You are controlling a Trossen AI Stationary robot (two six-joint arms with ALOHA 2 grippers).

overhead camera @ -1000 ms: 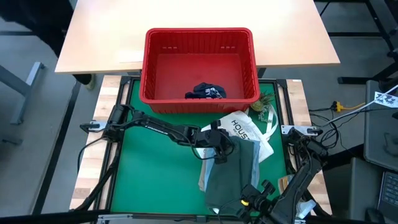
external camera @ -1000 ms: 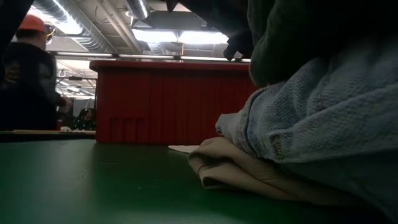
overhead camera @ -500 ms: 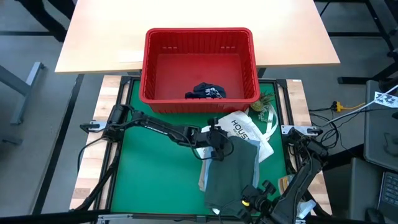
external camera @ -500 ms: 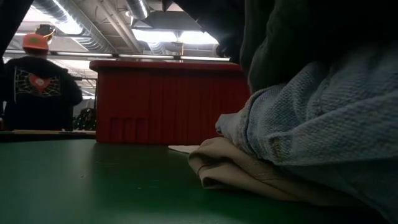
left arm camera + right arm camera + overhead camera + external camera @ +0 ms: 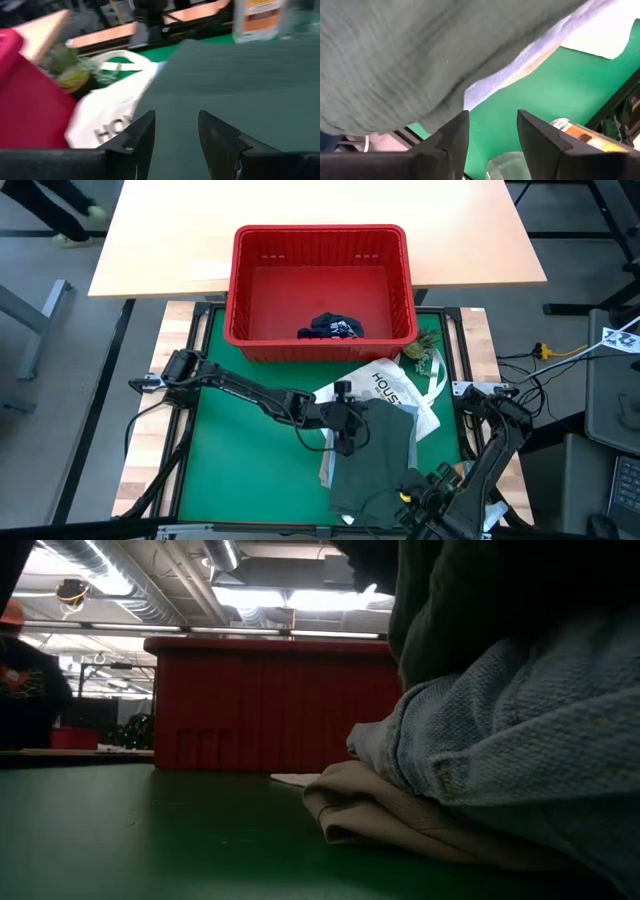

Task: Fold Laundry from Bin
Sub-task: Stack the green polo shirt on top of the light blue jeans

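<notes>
1. Left gripper (image 5: pixel 345 423) is mine; its fingers (image 5: pixel 142 137) stand apart and hold nothing, above the far edge of the dark olive-green garment (image 5: pixel 375 460).
2. That garment lies at 5 o'clock from it, long axis from 12 to 6.
3. At 4 o'clock of the garment, my right gripper (image 5: pixel 418 490) is also open and empty.
4. At 12 o'clock, the red bin (image 5: pixel 320 240) holds the navy shorts (image 5: pixel 330 328).

I see the red bin (image 5: pixel 322 280) at upper centre holding navy shorts (image 5: pixel 331 328); the dark olive-green garment (image 5: pixel 372 460) lies flat at lower centre-right, over light blue (image 5: pixel 328 465) and beige (image 5: pixel 390 815) layers.
</notes>
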